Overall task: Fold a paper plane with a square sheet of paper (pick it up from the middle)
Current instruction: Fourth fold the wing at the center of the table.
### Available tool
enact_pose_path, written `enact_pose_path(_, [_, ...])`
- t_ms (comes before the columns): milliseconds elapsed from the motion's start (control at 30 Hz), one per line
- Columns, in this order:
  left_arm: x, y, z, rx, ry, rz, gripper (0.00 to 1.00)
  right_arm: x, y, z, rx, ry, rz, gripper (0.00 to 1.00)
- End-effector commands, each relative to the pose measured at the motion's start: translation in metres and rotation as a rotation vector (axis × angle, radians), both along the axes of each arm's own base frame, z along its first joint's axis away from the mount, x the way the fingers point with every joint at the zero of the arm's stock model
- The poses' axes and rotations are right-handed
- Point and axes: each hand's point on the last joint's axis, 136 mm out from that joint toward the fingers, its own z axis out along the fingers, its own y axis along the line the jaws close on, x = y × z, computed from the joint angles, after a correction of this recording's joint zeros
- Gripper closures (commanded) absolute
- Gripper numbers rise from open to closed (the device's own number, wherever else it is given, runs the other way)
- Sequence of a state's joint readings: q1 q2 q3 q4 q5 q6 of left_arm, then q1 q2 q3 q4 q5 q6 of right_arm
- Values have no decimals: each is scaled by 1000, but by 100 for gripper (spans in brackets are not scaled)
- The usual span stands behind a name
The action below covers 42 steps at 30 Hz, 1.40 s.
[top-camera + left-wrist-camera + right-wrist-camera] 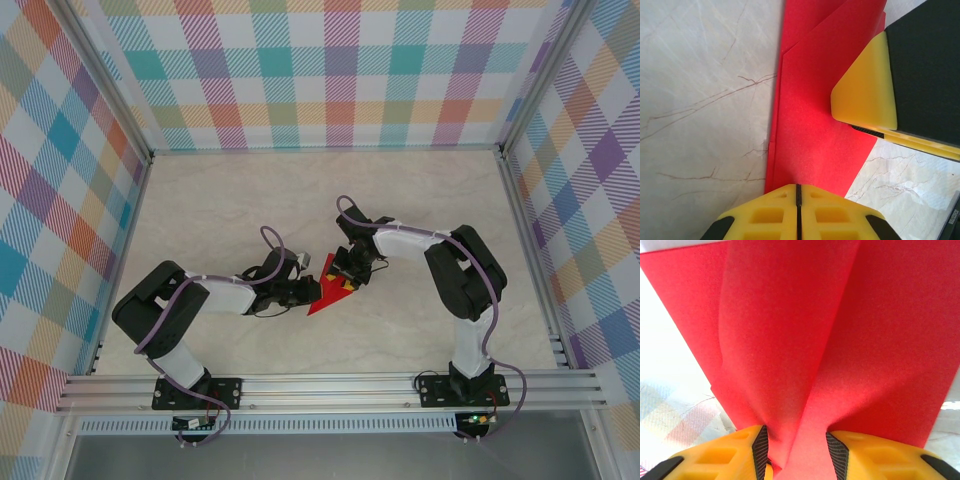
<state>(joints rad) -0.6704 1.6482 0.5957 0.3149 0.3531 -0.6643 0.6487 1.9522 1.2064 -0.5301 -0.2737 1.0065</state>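
Observation:
The square sheet of paper point(330, 295) is bright red and folded into a pointed wedge, with its tip toward the near left, at the table's middle between both arms. My left gripper point(311, 290) point(798, 186) is shut, and the paper's point(815, 115) near edge runs into its closed yellow fingertips. My right gripper point(351, 280) point(796, 450) comes from the right with its jaws apart. A raised fold of the paper point(805, 340) sits between its pads. In the left wrist view one right finger point(865, 85) lies against the paper's upper side.
The marbled table point(250, 200) is walled by plaid panels, with aluminium rails point(330, 385) along the near edge. Free tabletop lies behind and to both sides of the arms. Both forearms crowd the centre.

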Motion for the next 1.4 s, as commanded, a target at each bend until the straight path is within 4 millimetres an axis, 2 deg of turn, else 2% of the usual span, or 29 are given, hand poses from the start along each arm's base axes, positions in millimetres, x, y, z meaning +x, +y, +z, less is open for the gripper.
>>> enact_pose_path(0, [7,9,0,39,-11,25,92,-48,-52,-73,-262,180,-1,58])
enact_pose_path(333, [4,11,-6,63,9,22,95,-48,-52,-74,-262,183,-1,59])
enact_pose_path(567, [-6,17,-19,102,59,4,98,-38,-41,-60,-206,139,-7,59])
enact_pose_path(733, [-10,24,-25,141,85,15,99,-17,-23,-34,-102,28,-8,57])
enact_pose_path(867, [-13,28,-30,159,101,17,100,1,-9,1,3,-90,13,53])
enact_pose_path(1000, [-15,25,-31,153,108,-4,100,14,-8,37,65,-223,36,51])
enact_pose_path(1133, [-16,23,-30,159,106,-34,100,16,-9,66,112,-337,86,51])
enact_pose_path(1233, [-17,22,-32,159,110,-47,100,13,1,81,193,-390,146,56])
enact_pose_path(1367, [-18,23,-34,167,114,-48,100,11,16,80,269,-375,183,72])
